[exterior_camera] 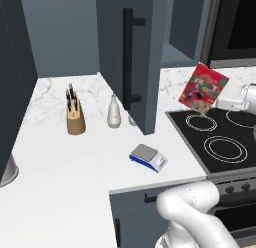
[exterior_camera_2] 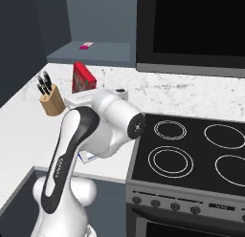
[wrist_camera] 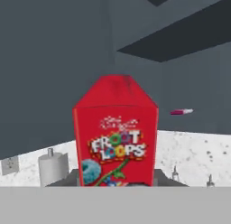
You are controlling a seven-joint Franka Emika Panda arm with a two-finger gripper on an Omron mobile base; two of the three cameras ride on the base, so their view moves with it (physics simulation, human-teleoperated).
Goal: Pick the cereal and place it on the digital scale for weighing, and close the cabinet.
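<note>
White marbled counter (exterior_camera: 65, 162) ran beside a black cooktop (exterior_camera: 220, 137). Clenched on the cereal (exterior_camera: 202, 88), the gripper (exterior_camera: 216, 106) held it tilted above the counter; its red front read "Froot Loops". The digital scale (exterior_camera: 148, 157) sat on the counter below the open cabinet (exterior_camera: 131, 57) door.

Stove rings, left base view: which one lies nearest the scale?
The front-left ring, closest to the counter edge where the scale sits; the other rings lie farther back or farther right.

Mostly hidden behind the white arm (exterior_camera_2: 103, 131): digital scale (exterior_camera_2: 87, 157), one corner peeking out. Hidden behind the gripper's grey body: cereal (wrist_camera: 116, 135) box's bottom. Too small to identify: pink item (exterior_camera_2: 86, 46) on cabinet shelf.
</note>
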